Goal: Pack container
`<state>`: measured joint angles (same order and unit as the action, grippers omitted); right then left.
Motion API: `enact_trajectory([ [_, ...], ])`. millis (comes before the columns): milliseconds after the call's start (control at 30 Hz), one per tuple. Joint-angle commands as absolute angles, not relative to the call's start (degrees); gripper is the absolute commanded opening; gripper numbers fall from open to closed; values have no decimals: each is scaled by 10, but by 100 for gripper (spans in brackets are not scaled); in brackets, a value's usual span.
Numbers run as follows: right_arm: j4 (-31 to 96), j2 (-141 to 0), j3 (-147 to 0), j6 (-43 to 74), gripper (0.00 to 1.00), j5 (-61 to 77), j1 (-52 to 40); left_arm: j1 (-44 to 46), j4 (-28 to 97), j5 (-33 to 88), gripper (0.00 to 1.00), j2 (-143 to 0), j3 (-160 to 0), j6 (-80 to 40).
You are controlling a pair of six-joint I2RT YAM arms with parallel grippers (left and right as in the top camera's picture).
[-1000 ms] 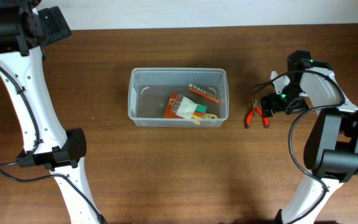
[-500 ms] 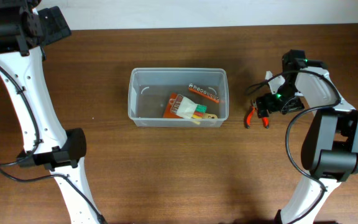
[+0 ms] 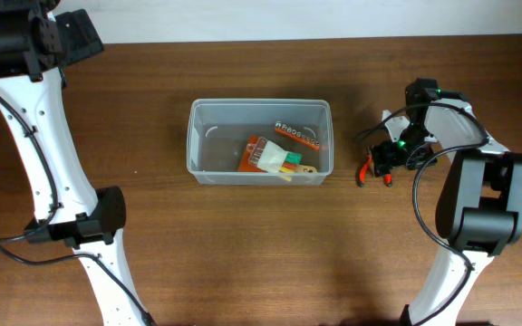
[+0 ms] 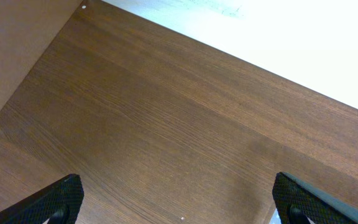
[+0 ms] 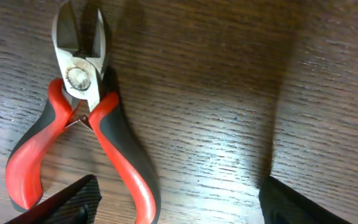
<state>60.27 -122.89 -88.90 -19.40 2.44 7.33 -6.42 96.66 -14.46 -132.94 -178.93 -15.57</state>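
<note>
Pliers (image 5: pixel 98 115) red-and-black handled, steel-grey head; table (image 5: pixel 216 93) brown wood-grain; container (image 3: pixel 261 103) clear, contents (image 3: pixel 265 156) seemingly orange and green.

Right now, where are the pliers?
In the overhead view, the pliers lie flat on the table, just right of the container, under the open right gripper.

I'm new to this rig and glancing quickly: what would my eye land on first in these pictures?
The clear container at mid-table stands out, with bright orange and green items piled toward its right end. Just to its right, red-handled cutters lie flat on the table, and the right gripper hovers close over them with its jaws open.
</note>
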Motion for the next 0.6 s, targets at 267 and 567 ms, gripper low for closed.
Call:
enact_trajectory([
  [267, 597, -1233, -884, -195, 77, 22, 70, -68, 967, -154, 99, -1313, -1790, -149],
  [567, 582, -1233, -884, -222, 76, 28, 45, -68, 967, -154, 99, -1313, -1790, -149],
])
